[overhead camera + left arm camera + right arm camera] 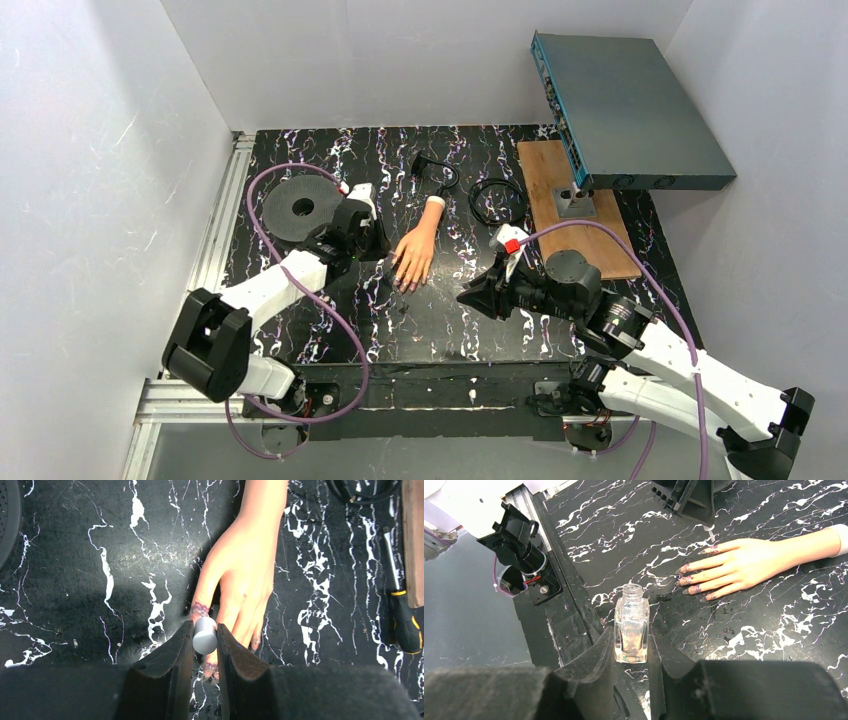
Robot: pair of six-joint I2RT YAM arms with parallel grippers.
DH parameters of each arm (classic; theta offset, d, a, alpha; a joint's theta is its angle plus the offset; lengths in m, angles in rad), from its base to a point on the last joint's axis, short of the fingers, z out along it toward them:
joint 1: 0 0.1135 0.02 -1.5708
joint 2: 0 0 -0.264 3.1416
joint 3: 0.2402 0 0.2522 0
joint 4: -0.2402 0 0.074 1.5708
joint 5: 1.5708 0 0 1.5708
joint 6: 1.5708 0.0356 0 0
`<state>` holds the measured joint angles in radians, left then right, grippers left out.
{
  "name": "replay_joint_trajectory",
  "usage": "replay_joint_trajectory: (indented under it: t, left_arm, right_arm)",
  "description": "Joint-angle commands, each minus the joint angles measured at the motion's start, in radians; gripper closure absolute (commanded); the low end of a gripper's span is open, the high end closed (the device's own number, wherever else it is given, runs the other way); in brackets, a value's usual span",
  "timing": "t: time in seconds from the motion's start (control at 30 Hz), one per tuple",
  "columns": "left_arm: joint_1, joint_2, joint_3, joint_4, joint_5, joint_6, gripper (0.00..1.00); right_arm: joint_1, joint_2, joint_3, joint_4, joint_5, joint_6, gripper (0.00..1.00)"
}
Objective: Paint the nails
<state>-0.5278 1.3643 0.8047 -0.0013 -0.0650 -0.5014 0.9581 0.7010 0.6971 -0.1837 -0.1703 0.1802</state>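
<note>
Black white-veined tabletop (440,330), with the mannequin hand (415,255) lying flat, pointing toward the arm bases.
Only the left wrist view shows the left gripper (205,626) nipped narrowly on a grey cap (205,637) beside the thumb's tip. Only the right wrist view shows the right gripper (630,637) clamping an uncapped clear bottle (631,622) off to the hand's side, and the nails (683,570) together, patchy purple and smudged onto the skin.
</note>
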Motion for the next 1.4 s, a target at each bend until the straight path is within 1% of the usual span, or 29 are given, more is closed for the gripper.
replay_joint_trajectory:
  t: [0.0,0.27,0.77,1.1,1.23,1.37]
  left_arm:
    - [-0.006,0.04,0.035,-0.005,-0.027,0.018,1.0]
    - [-0.006,0.079,0.018,0.029,-0.023,0.017,1.0]
    - [-0.006,0.029,-0.061,0.031,0.009,0.002,1.0]
    - [-0.006,-0.084,-0.111,0.007,0.028,0.004,1.0]
    - [-0.005,-0.153,-0.097,-0.062,0.049,0.009,1.0]
    - [-0.006,-0.232,-0.064,-0.146,0.059,0.016,1.0]
  right_arm:
    - [0.005,-0.022,0.019,0.035,0.003,0.001,0.99]
    - [0.006,-0.024,0.021,0.031,0.007,-0.002,0.99]
    - [0.005,-0.027,0.029,0.033,-0.003,-0.001,0.99]
    - [0.006,-0.036,0.032,0.029,-0.004,0.013,0.99]
    - [0.005,-0.044,0.046,0.024,-0.001,0.027,0.99]
    - [0.006,-0.045,0.045,0.049,0.04,0.057,0.99]
